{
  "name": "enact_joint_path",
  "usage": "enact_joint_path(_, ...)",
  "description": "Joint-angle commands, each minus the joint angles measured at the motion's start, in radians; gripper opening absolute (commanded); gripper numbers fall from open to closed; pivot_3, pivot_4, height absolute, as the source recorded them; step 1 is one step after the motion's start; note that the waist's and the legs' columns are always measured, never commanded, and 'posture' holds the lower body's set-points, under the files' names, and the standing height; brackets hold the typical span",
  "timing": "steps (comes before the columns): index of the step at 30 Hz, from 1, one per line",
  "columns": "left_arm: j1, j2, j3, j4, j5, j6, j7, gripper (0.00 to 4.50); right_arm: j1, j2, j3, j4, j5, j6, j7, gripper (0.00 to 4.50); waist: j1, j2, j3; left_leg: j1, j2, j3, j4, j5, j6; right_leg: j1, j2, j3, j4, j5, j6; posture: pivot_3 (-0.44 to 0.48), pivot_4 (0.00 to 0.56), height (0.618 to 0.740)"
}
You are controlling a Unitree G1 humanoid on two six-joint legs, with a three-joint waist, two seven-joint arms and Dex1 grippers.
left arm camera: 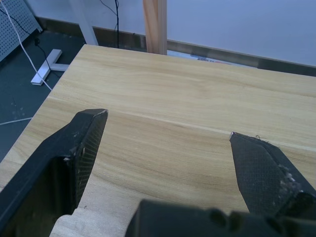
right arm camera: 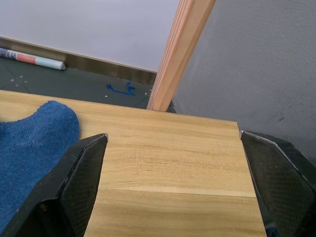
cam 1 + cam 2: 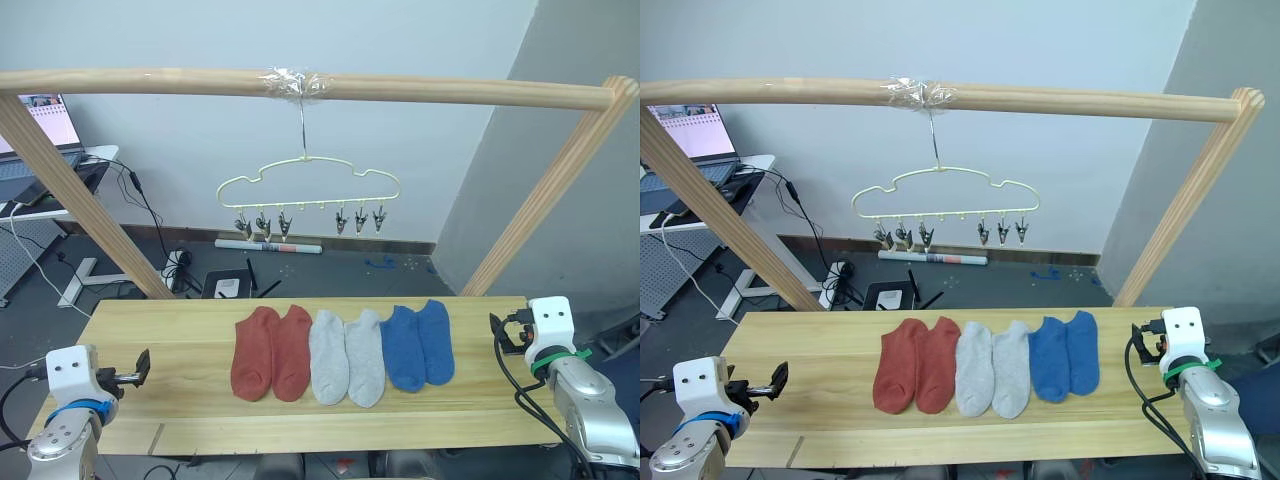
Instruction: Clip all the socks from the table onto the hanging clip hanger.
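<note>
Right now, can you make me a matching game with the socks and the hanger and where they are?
Things:
1. rust-red socks
2. light grey socks
3. blue socks
4. clip hanger

Places:
A. middle of the row on the table
B. hanging from the wooden pole, with nothing clipped on
C. end of the row nearest the left gripper
D. end of the row nearest the right gripper

Pairs: 1-C, 2-A, 3-D, 4-B
</note>
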Motion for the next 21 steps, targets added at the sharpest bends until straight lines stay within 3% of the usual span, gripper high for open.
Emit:
enact_joint_path(1, -0.005, -0.004, 0.015, -0.055, -0.024, 0.044, 0.008, 4.5, -0.012, -0.012, -0.011, -0.022, -0.005, -0.008, -0.006, 4.48, 0.0, 0.0, 0.001, 0.0, 0.0, 0.0, 0.0, 0.0, 0.0, 0.0, 0.0, 0.0, 0.0, 0.0, 0.0, 0.115, 0.106, 0.74)
enact_joint_path(6, 0.01, -0.019, -0.014, -0.15, -0.002, 0.108, 0.033, 4.5, -0.018, -0.015, -0.012, 0.002, -0.056, -0.041, -0.061, 4.48, 0.0, 0.001, 0.002, 0.0, 0.0, 0.0, 0.0, 0.0, 0.0, 0.0, 0.0, 0.0, 0.0, 0.0, 0.0, 0.113, 0.111, 0.74)
enact_joint_path(11, 0.013, -0.002, -0.006, -0.163, -0.031, 0.079, -0.033, 4.5, -0.018, -0.011, -0.002, 0.028, -0.119, -0.1, -0.118, 4.48, -0.001, 0.002, 0.003, 0.0, 0.0, 0.0, 0.0, 0.0, 0.0, 0.0, 0.0, 0.0, 0.0, 0.0, 0.0, 0.114, 0.12, 0.74)
enact_joint_path(16, 0.022, 0.014, -0.013, -0.183, -0.033, 0.035, -0.087, 4.5, -0.017, -0.018, -0.001, 0.031, -0.111, -0.101, -0.082, 4.48, -0.001, 0.003, 0.006, 0.0, 0.0, 0.0, 0.0, 0.0, 0.0, 0.0, 0.0, 0.001, 0.0, -0.003, -0.005, 0.114, 0.125, 0.74)
enact_joint_path(21, 0.027, -0.028, 0.015, -0.245, -0.1, 0.031, -0.095, 4.5, -0.022, -0.026, -0.021, 0.023, -0.077, -0.085, -0.036, 4.48, -0.001, 0.005, 0.01, 0.0, 0.0, 0.001, 0.0, 0.0, 0.0, 0.0, 0.0, 0.001, 0.0, -0.004, -0.007, 0.112, 0.129, 0.74)
